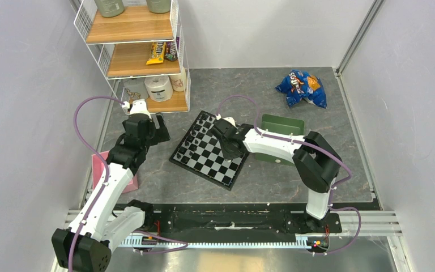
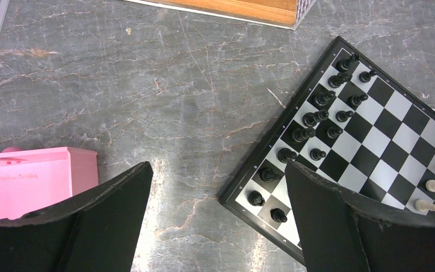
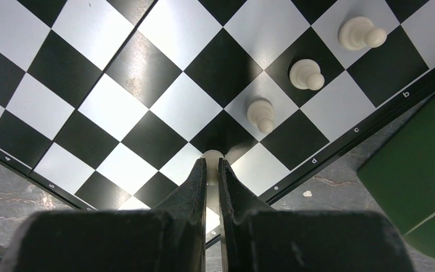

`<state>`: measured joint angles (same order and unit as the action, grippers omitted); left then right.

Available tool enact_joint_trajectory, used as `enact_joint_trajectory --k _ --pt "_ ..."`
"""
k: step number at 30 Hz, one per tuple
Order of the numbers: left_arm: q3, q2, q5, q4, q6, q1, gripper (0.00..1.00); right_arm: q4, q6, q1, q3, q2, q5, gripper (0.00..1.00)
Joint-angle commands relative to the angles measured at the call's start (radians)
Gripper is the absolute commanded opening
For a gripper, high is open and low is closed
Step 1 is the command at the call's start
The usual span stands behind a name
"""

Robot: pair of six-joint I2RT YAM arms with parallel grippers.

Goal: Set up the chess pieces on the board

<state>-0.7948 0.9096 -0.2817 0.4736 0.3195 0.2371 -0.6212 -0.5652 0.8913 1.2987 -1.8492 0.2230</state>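
The board [image 1: 212, 158] lies tilted mid-table, also seen as the board [image 3: 119, 107] and the board [image 2: 396, 124]. Black figures [image 2: 311, 119] fill its left rows. Four cream chess pieces [image 3: 307, 74] stand in a diagonal row near the board's right edge. My right gripper [image 3: 212, 161] is shut on another cream piece [image 3: 212, 155], just above the board in line with that row. Over the board it shows as the right gripper [image 1: 229, 148]. My left gripper [image 2: 218, 187] hangs open over bare table left of the board, with nothing between its fingers.
A green tray [image 1: 282, 126] sits right of the board, its corner [image 3: 419, 181] close to my right gripper. A pink box [image 2: 31, 178] lies at the left, a wire shelf [image 1: 133, 56] at the back left, a blue snack bag [image 1: 302, 88] at the back right.
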Motion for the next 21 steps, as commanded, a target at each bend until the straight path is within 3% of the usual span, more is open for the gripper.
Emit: enact_joint_trajectory --k 1,21 --pt "0.003 -0.014 0.007 -0.018 -0.027 -0.004 0.95 0.023 -0.009 -0.019 0.036 -0.012 0.017 0.00" --pt "0.003 -0.012 0.007 -0.018 -0.028 -0.004 0.95 0.034 0.002 -0.038 0.042 -0.027 -0.037 0.00"
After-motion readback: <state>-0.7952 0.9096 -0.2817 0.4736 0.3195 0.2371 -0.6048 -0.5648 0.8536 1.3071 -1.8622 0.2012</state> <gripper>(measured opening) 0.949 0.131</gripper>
